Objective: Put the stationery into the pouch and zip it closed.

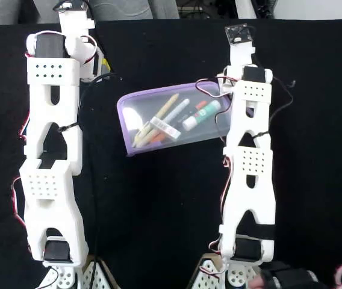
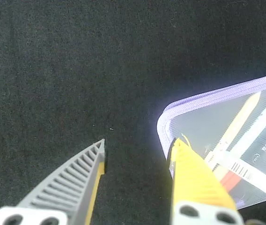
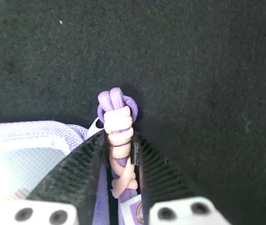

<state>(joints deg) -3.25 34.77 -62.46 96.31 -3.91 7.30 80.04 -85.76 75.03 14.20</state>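
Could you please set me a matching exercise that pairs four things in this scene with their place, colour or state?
Things:
1. left gripper
2. right gripper
3. pencil
4. zipper-pull cord

Places, colours or states:
A. lying inside the pouch
B. purple and pink, knotted
C. open, at a corner of the pouch
D. shut on the cord

Pairs: 1-C; 2-D; 3-A; 4-B
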